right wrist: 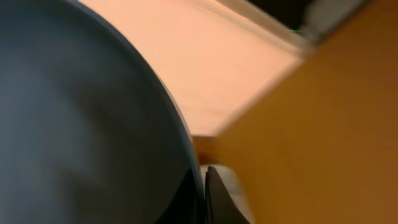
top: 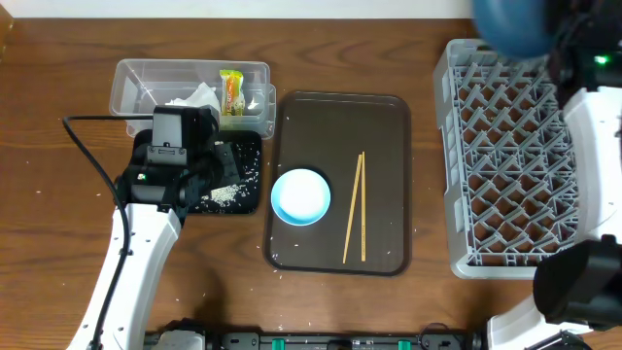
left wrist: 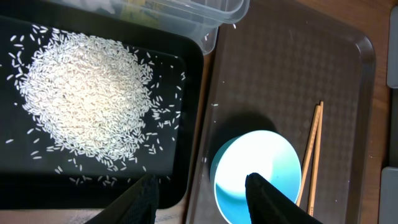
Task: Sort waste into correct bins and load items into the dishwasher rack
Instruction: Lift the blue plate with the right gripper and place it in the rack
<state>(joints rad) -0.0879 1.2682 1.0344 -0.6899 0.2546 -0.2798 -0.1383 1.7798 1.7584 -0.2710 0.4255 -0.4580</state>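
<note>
Tissue (top: 194, 97) and snack wrapper (top: 230, 92) lie in the clear tub (top: 131, 83), rice (left wrist: 81, 99) in the black tray (left wrist: 25, 177); the left end effector (left wrist: 199, 193) hangs above, jaws apart, empty. Light blue bowl (top: 300, 196) and chopsticks (top: 355, 206) wait on the serving tray (top: 379, 126). The right end effector (right wrist: 202, 193) grips the dark blue plate (top: 515, 24) over the unloaded rack (top: 505, 165).

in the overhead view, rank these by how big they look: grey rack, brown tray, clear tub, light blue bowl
Largest to smallest:
1. grey rack
2. brown tray
3. clear tub
4. light blue bowl
</note>
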